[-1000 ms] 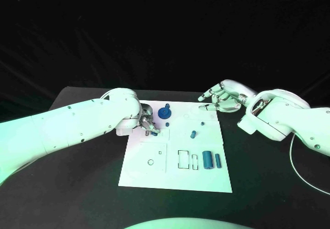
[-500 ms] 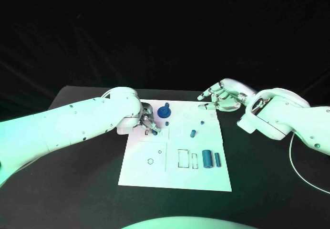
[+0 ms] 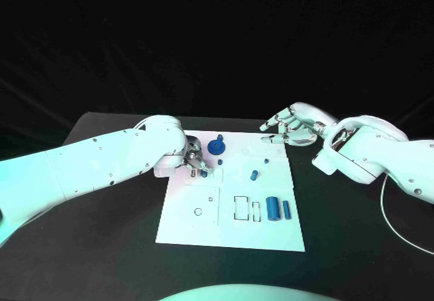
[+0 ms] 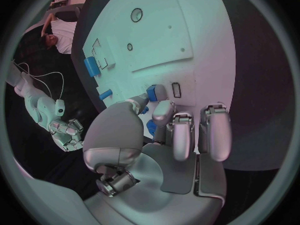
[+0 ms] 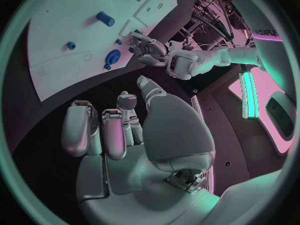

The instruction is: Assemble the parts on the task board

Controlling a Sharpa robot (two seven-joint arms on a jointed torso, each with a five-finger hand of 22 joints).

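Reaching in over the task board (image 3: 231, 235) from the near-left, your L hand (image 3: 192, 162) sits fingers-down on the board's upper-left area, pinching a small blue part (image 4: 152, 92) at the fingertips. Wrist view shows thumb and a finger closed round it, right by a small rectangular slot (image 4: 176, 89).

R hand (image 3: 291, 128) hovers at the board's far-right corner, fingers loosely curled, nothing in it. It doesn't touch the board.

Surface: black table (image 3: 100, 251), white board centred, dark backdrop behind.

Others on board: blue round knob piece (image 3: 217, 148) at far-centre, just beside L hand; short blue peg (image 3: 254, 175) mid-board; blue cylinder (image 3: 272, 210) and thinner blue bar (image 3: 286, 210) side by side near-right, next to two outlined rectangular recesses (image 3: 241, 209). Round recess (image 3: 198, 212) near-left. L forearm hides the board's upper-left edge.
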